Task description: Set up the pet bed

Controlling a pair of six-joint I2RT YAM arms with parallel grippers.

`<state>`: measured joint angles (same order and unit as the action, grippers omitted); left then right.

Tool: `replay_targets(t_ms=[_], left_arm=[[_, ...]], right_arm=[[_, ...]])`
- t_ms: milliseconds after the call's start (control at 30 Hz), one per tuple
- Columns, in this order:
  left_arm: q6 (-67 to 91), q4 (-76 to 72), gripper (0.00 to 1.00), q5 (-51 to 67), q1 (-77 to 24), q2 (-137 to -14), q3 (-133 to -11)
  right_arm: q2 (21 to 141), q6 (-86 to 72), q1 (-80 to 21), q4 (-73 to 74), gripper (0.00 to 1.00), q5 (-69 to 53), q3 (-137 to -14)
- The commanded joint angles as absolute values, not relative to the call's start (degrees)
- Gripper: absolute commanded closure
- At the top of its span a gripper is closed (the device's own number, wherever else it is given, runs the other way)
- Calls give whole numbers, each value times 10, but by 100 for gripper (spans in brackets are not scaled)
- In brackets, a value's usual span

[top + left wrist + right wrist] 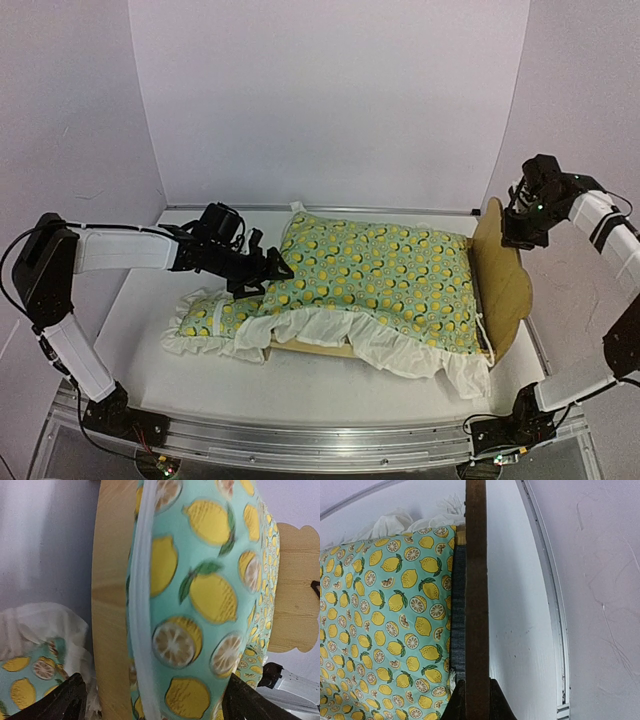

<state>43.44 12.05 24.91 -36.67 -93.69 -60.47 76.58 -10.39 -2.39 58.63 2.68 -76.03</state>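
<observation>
The pet bed (500, 285) lies across the table with its plywood headboard upright at the right. A lemon-print quilt (390, 272) covers it. My right gripper (520, 228) is shut on the headboard's top edge; in the right wrist view both fingers pinch the board (476, 580), beside the grey base panel (458, 605). My left gripper (266, 272) is open at the bed's foot end. In the left wrist view its fingers (65, 700) straddle the quilt's end (200, 590) and the wooden foot rail (110, 605). The headboard shows far off (295, 590).
The small ruffled pillow (205, 320) lies on the table left of the bed's foot, below my left gripper; it shows in the left wrist view (30, 670). The quilt's white ruffle (400, 350) hangs over the near rail. White walls enclose the table.
</observation>
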Motion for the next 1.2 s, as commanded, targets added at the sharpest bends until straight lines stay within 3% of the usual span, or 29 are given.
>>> replay_targets(t_ms=[0, 200, 367, 500, 667, 800, 1000, 1167], left_arm=[[414, 91, 6, 223, -322, -931, -646], [362, 144, 3, 180, -252, -849, -610], [343, 152, 2, 233, -231, -815, -581], [358, 144, 2, 283, -241, -824, -569], [365, 142, 6, 283, -279, -822, -559], [373, 142, 11, 272, -292, -831, -557], [379, 143, 22, 268, -294, -840, -552], [386, 143, 31, 273, -298, -851, -549]], right_arm=[[814, -187, -20, 433, 100, -27, -778], [924, -77, -30, 387, 100, -151, -879], [1001, 25, -72, 388, 100, -180, -941], [1020, 8, -85, 390, 100, -180, -967], [1011, -50, -86, 482, 57, -48, -1015], [990, -42, -95, 599, 35, 92, -1081], [906, -53, -213, 670, 30, 173, -1051], [862, -115, -316, 654, 38, 126, -945]])
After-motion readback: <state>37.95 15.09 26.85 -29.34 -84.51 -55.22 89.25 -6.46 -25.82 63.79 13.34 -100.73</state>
